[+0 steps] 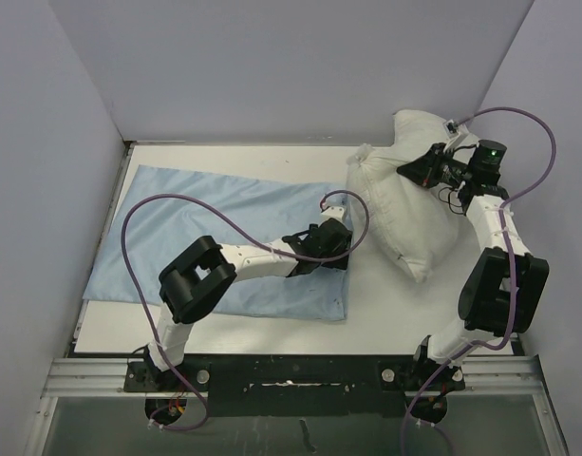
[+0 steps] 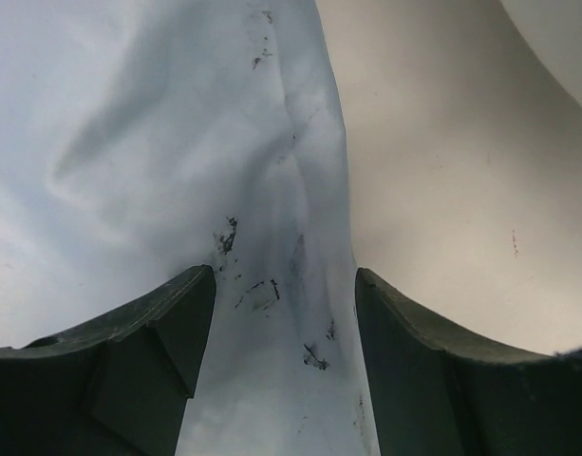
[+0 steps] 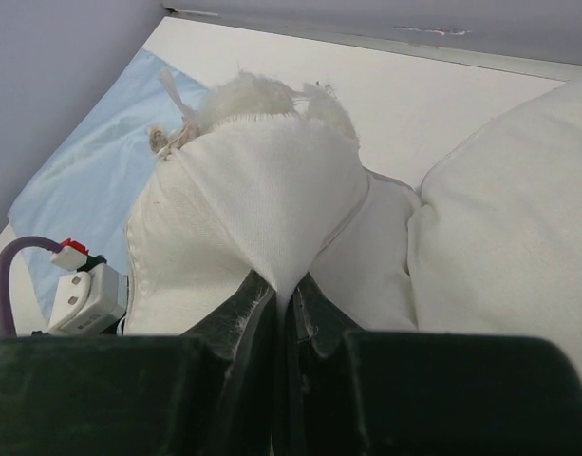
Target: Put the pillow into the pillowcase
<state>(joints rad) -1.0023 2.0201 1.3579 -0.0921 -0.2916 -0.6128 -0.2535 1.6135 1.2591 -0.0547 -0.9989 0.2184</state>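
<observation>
The light-blue pillowcase (image 1: 205, 223) lies flat on the left half of the white table (image 1: 385, 309); the left end effector (image 1: 330, 237) is at its right edge, jaws apart, straddling a raised fold of the blue cloth and not closed on it. The off-white pillow (image 1: 404, 214) is bunched up at the table's far right, just beside the pillowcase; the right end effector (image 1: 422, 169) is clamped tight on a pinch of the pillow's fabric near a frayed corner.
</observation>
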